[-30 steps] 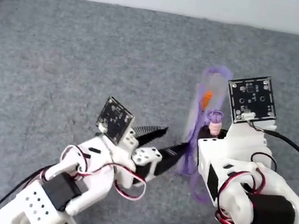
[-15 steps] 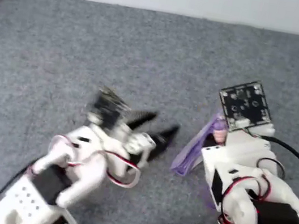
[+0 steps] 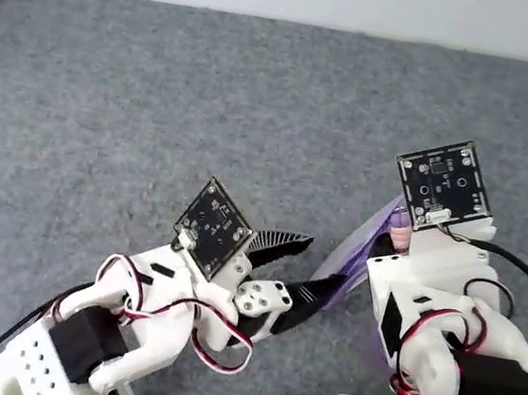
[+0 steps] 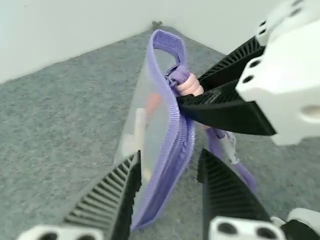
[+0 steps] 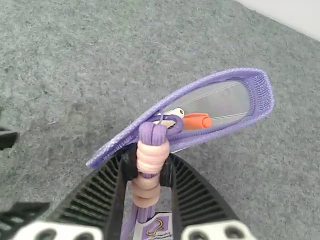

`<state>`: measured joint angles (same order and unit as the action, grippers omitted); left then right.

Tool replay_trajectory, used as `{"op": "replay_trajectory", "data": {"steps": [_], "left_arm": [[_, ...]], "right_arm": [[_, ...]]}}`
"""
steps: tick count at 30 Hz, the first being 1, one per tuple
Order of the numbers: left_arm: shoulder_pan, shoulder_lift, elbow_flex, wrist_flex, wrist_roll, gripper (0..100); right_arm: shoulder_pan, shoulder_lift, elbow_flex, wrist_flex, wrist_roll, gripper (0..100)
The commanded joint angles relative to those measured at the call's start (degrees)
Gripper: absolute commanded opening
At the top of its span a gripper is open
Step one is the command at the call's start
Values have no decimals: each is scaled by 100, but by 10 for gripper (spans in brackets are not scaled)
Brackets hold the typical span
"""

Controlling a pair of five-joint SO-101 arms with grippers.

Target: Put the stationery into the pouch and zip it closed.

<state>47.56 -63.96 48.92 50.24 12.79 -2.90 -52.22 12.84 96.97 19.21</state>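
**A:** Your right pincer (image 5: 147, 162) is clamped on the pink beaded zip pull (image 5: 148, 145) of the clear purple-edged pouch (image 5: 220, 97), which hangs tilted from that grip with an orange pen (image 5: 196, 121) inside.

**B:** And the left?

**A:** Your left pincer (image 4: 170, 162) stands apart, straddling the pouch's lower edge. Close it on the purple binding, not the film, then draw the pull straight along the zip. Your left arm angles in, with its gripper about level with your right.

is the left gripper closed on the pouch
No, the left gripper is open, its jaws apart on either side of the pouch edge.
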Motion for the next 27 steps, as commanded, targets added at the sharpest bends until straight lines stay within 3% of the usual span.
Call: {"op": "replay_trajectory", "data": {"steps": [1, 9, 19, 27], "left_arm": [[88, -53, -295, 18, -44, 181], [88, 9, -233, -79, -44, 181], [70, 9, 725, -1407, -35, 181], [53, 18, 1165, -2048, -35, 181]], "right_arm": [[66, 242, 70, -48, 79, 8], [4, 251, 79, -321, 176, 8], [-593, 251, 158, -321, 149, 8], [-602, 233, 246, -321, 167, 8]]}}
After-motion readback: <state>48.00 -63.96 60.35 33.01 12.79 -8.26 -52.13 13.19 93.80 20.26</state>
